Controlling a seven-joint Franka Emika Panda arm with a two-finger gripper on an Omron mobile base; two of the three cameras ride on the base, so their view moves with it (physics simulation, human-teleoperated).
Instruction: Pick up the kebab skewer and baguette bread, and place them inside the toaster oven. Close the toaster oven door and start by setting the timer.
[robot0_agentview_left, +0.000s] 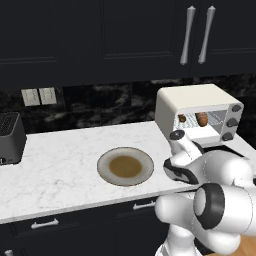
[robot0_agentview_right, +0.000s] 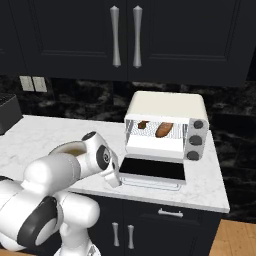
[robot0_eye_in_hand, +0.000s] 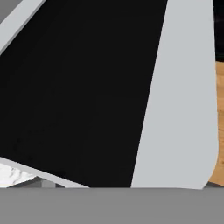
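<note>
The cream-white toaster oven (robot0_agentview_right: 165, 105) (robot0_agentview_left: 192, 100) stands at the counter's right end. Its door (robot0_agentview_right: 152, 169) is folded down flat. On the wire rack inside lie the dark kebab skewer (robot0_agentview_right: 143, 125) (robot0_agentview_left: 182, 118) and, to its right, the orange-brown baguette bread (robot0_agentview_right: 163, 129) (robot0_agentview_left: 201, 119). My gripper (robot0_agentview_right: 115, 179) hangs low at the door's front left corner, pointing at the door. Its fingers are hidden. Close up in the hand view are the door's dark glass (robot0_eye_in_hand: 78, 87) and a pale frame bar (robot0_eye_in_hand: 183, 109).
A round plate (robot0_agentview_left: 125, 166) with a brown centre sits mid-counter, left of the arm. A black slot toaster (robot0_agentview_left: 10, 137) stands at the far left. Dark cabinets with long handles (robot0_agentview_right: 125, 36) hang above, and drawers (robot0_agentview_right: 170, 213) run below the counter edge.
</note>
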